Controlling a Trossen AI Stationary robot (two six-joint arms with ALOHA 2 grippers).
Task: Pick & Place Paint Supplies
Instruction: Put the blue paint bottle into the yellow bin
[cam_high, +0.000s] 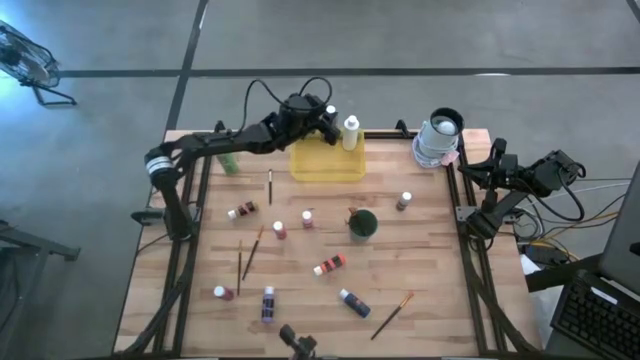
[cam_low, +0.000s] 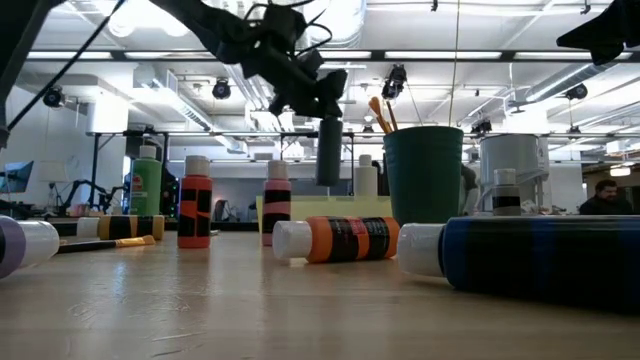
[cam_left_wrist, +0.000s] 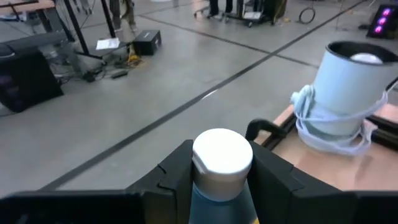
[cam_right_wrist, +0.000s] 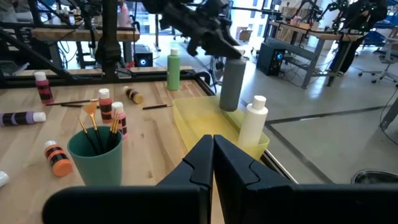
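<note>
No lettering, label, brand or number can be read on anything in these views

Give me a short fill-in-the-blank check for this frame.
The left hand holds a grey white-capped paint bottle above the translucent rectangular tray, whose colour is ___.
Thin wooden paintbrushes stand inside the round cup, coloured dark ___.
The empty right hand is ___.
Missing words: yellow; green; shut.
</note>
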